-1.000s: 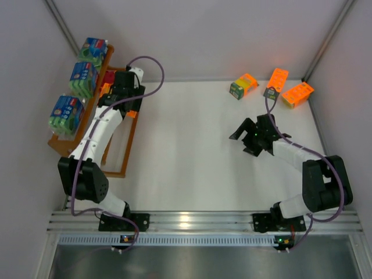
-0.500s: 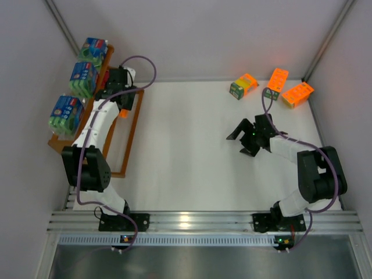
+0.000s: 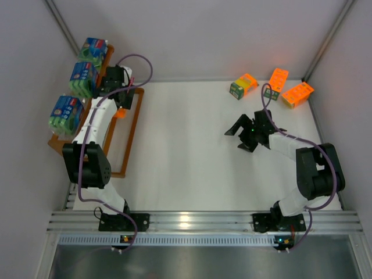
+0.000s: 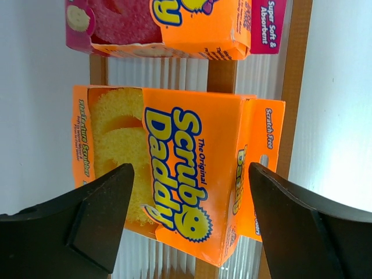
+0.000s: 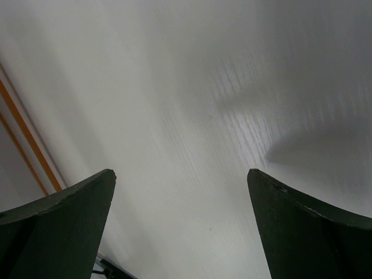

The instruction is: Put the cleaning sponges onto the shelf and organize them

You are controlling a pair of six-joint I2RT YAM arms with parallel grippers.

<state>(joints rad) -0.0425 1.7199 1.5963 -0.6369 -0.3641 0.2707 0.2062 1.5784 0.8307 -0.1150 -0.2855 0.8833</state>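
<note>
left end effector [image 4: 187,170] spread, orange sponge pack [image 4: 192,145] straight ahead on shelf [image 4: 299,87] | likely light, squashy carton: pinch opposite flat sides gently | right end effector [image 5: 180,174] spread, empty

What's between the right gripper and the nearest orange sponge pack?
Only bare white table separates the right gripper from that orange pack, per the top external view.

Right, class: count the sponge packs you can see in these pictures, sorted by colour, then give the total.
blue-green plastic-wrapped sponge packs: 3
bright orange sponge cartons: 4
orange-and-pink sponge carton: 1
Total visible: 8
</note>
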